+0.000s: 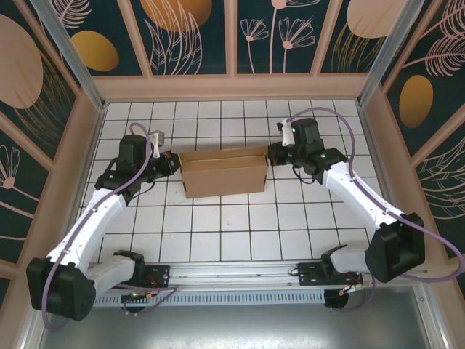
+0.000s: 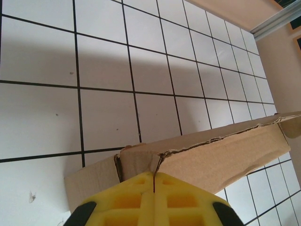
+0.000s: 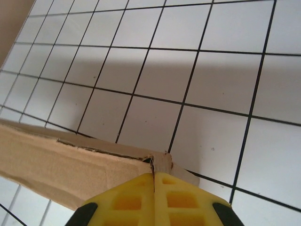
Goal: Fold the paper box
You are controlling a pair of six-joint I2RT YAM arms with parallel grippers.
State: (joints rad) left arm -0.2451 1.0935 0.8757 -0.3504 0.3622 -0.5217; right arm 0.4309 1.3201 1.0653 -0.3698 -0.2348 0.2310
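The paper box point(image 1: 224, 171) is plain brown cardboard, partly folded, lying mid-table a few tiles wide with its top edge raised. My left gripper point(image 1: 174, 163) is at the box's left end, shut on the cardboard. In the left wrist view the yellow fingers point(image 2: 141, 200) pinch the corner of the paper box point(image 2: 221, 155) where two walls meet. My right gripper point(image 1: 273, 154) is at the box's right end, also shut on the cardboard. In the right wrist view its yellow fingers point(image 3: 169, 200) clamp the corner of the paper box point(image 3: 61, 162).
The white tiled table point(image 1: 218, 233) is ringed by beige walls point(image 1: 225, 86) on the left, back and right. A metal rail point(image 1: 232, 276) with the arm bases runs along the near edge.
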